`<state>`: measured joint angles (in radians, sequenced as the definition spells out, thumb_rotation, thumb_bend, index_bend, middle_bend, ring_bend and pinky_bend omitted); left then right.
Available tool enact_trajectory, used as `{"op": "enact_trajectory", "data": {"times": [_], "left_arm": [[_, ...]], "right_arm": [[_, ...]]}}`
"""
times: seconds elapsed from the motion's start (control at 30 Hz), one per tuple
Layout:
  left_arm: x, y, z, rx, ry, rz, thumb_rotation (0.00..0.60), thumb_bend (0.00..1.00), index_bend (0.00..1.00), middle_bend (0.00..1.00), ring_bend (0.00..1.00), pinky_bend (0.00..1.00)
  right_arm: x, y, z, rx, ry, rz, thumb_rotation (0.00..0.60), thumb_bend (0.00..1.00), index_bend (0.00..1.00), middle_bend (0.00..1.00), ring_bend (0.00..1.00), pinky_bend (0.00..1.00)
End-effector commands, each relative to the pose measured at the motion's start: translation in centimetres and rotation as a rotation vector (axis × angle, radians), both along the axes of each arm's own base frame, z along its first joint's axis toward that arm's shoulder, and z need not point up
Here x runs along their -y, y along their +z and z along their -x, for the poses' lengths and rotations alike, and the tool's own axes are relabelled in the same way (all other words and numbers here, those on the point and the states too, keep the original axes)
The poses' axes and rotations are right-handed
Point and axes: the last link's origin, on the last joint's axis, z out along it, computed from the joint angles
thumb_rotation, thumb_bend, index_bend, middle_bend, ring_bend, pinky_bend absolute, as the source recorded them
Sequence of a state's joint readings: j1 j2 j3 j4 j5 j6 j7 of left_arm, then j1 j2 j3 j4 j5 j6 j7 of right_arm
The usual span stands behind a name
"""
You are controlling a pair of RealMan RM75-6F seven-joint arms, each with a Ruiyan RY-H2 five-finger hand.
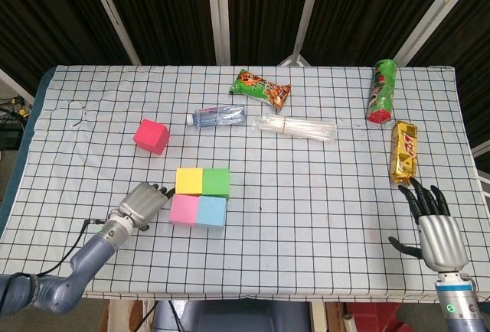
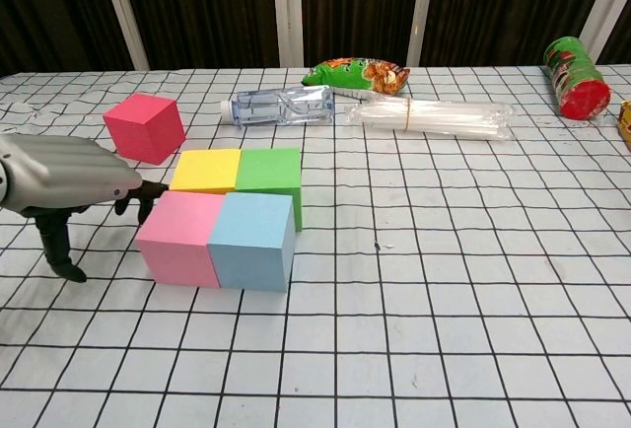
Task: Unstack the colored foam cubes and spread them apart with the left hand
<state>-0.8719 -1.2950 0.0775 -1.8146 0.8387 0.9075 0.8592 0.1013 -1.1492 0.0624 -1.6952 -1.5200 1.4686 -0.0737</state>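
Along the far edge of the table (image 1: 321,194), a green snack bag (image 1: 261,89) is lying near the middle, with a clear water bottle (image 1: 217,115) on its side just in front of it and a long clear packet of white sticks (image 1: 295,127) stretching out to the bottle's right. Toward the far right corner a green can (image 1: 380,90) is lying tilted, and a yellow and red wrapped bar (image 1: 404,151) is resting close to the right edge. A red cube (image 1: 151,136) is sitting alone toward the left side, apart from the other cubes and nothing is touching it. Nearer the front edge, left of the middle, four cubes are sitting pressed together in a square: a yellow cube (image 1: 189,180) and a green cube (image 1: 216,182) behind, a pink cube (image 1: 183,209) and a blue cube (image 1: 210,211) in front. They are plain, matte blocks with sharp edges. The left hand (image 1: 143,203) is hovering low just left of the pink cube, its dark fingertips (image 2: 148,193) reaching toward the yellow cube's side; whether they are touching it cannot be told, and it is holding nothing. The right hand (image 1: 436,232) is hovering near the front right corner with its fingers spread, holding nothing.
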Motion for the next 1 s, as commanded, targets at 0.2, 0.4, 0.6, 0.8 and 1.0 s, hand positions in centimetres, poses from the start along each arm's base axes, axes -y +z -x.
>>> {"op": "enact_trajectory", "data": {"times": [0.2, 0.4, 0.6, 0.8, 1.0], "left_arm": [[-1.1, -2.6, -4.0, 0.065, -0.107, -0.025, 0.6, 0.12, 0.12, 0.09, 0.19, 0.39], [-2.5, -4.3, -6.0, 0.09, -0.19, -0.136, 0.6, 0.1, 0.11, 0.0, 0.07, 0.28], [-3.0, -5.3, -6.3, 0.045, -0.215, -0.169, 0.6, 0.1, 0.11, 0.0, 0.06, 0.22], [-2.0, -3.7, -5.7, 0.037, -0.172, -0.123, 0.6, 0.1, 0.11, 0.0, 0.05, 0.21], [-1.2, -0.2, -5.9, 0.005, -0.084, -0.086, 0.6, 0.07, 0.1, 0.0, 0.04, 0.21]], "right_arm": [[0.0, 0.0, 0.0, 0.002, 0.002, -0.004, 0.6, 0.06, 0.14, 0.03, 0.12, 0.0], [0.0, -0.2, 0.0, -0.002, -0.001, -0.024, 0.6, 0.06, 0.14, 0.03, 0.12, 0.0], [0.0, -0.4, -0.1, -0.004, 0.001, -0.033, 0.6, 0.06, 0.15, 0.03, 0.12, 0.0], [0.1, -0.4, -0.1, -0.004, 0.0, -0.036, 0.6, 0.06, 0.15, 0.03, 0.12, 0.0], [0.2, -0.8, -0.2, -0.01, 0.003, -0.045, 0.6, 0.06, 0.15, 0.03, 0.12, 0.0]]}}
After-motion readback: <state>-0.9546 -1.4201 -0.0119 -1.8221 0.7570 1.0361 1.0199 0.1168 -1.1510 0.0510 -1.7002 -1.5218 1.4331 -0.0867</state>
